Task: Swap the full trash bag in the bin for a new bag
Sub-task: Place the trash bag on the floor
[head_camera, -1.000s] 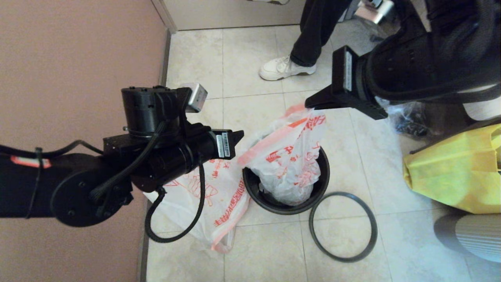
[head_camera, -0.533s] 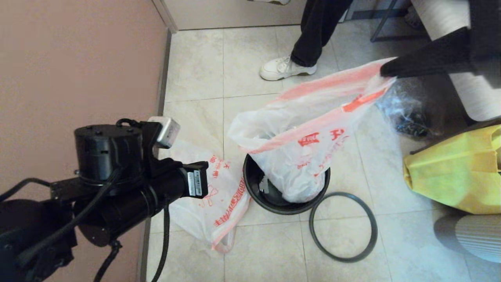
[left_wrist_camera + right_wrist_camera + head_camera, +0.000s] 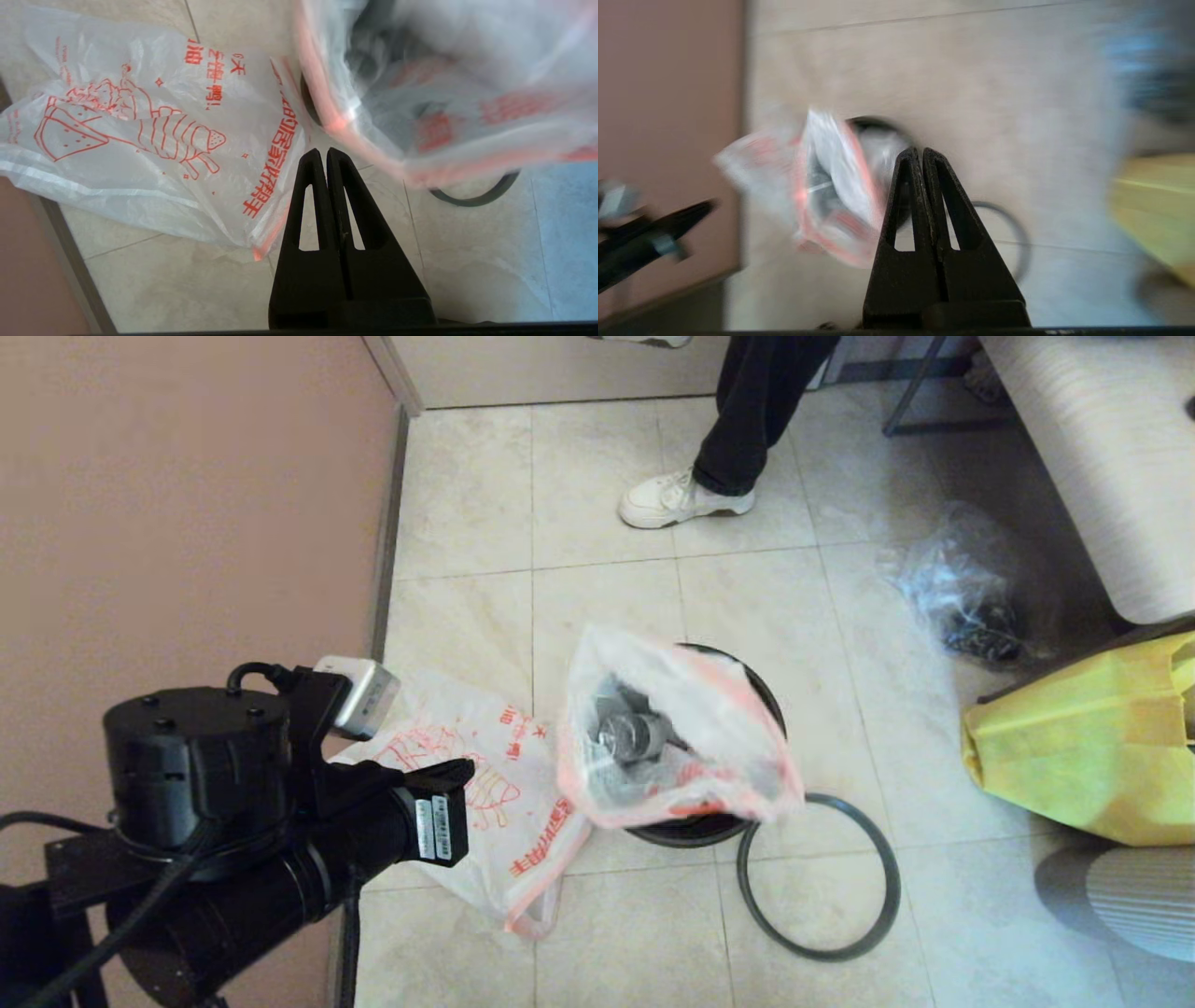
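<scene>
Thin white plastic with red print makes up the full trash bag (image 3: 677,747), which sits slumped over the bin (image 3: 761,686), mouth gaping, bottles visible inside. Neither claw has hold of it. To lift it out well, I would pinch both pink-edged sides of the mouth together high up, then draw straight upward so the bottles do not spill or tip the bin. The left gripper (image 3: 325,156) hangs above the floor between the two bags, fingers pressed together on nothing. The right gripper (image 3: 921,156) is raised well above, also pressed together and empty. Beside the bin on its left lies the new bag (image 3: 476,784), flat on the tiles; the dark ring (image 3: 817,873) rests on the floor at the bin's right.
</scene>
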You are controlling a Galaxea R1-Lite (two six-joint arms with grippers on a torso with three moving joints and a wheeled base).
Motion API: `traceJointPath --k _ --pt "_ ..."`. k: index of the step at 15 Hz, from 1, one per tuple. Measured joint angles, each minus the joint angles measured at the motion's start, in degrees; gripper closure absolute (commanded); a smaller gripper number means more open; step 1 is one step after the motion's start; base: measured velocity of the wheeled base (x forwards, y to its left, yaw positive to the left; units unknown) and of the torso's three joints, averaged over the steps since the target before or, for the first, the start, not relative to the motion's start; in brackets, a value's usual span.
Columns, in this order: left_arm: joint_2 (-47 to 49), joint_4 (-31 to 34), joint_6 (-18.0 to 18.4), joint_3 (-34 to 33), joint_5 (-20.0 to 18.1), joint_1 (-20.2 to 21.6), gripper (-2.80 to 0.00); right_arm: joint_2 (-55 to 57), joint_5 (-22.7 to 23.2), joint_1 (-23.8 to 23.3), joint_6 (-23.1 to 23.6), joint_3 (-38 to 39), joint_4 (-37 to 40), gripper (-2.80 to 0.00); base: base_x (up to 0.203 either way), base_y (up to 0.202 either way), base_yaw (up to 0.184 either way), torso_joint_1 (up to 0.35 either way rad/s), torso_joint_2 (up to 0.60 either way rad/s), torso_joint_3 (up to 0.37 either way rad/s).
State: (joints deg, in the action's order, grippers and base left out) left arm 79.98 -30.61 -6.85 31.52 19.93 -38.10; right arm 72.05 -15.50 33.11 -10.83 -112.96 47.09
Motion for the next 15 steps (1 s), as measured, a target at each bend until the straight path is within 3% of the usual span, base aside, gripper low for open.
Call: traceJointPath --k 3,6,11,12,15 --pt "0.87 -1.74 -0.06 -0.27 0.18 0.24 0.00 -1.78 -0.64 -2.40 1.10 1.18 0.93 0.00 0.000 0.000 0.000 0.000 0.00 0.000" --pt "1.46 -2.43 0.05 -0.27 0.40 0.30 0.00 -2.04 -0.54 -2.46 0.30 7.76 1.35 0.00 0.000 0.000 0.000 0.000 0.00 0.000" --pt "2.73 -2.62 0.42 0.24 0.51 -0.10 0.00 1.11 0.40 -0.18 -8.20 26.53 0.08 0.00 0.000 0.000 0.000 0.000 0.00 0.000" --pt "3.35 -3.28 1.00 0.44 0.51 -0.18 0.00 2.63 0.90 0.66 -9.96 29.83 -1.55 -2.80 0.000 0.000 0.000 0.000 0.00 0.000" --pt "6.69 -9.63 4.40 0.67 2.01 -0.63 0.00 8.91 2.16 3.74 -16.15 36.41 -7.28 -2.80 0.000 0.000 0.000 0.000 0.00 0.000"
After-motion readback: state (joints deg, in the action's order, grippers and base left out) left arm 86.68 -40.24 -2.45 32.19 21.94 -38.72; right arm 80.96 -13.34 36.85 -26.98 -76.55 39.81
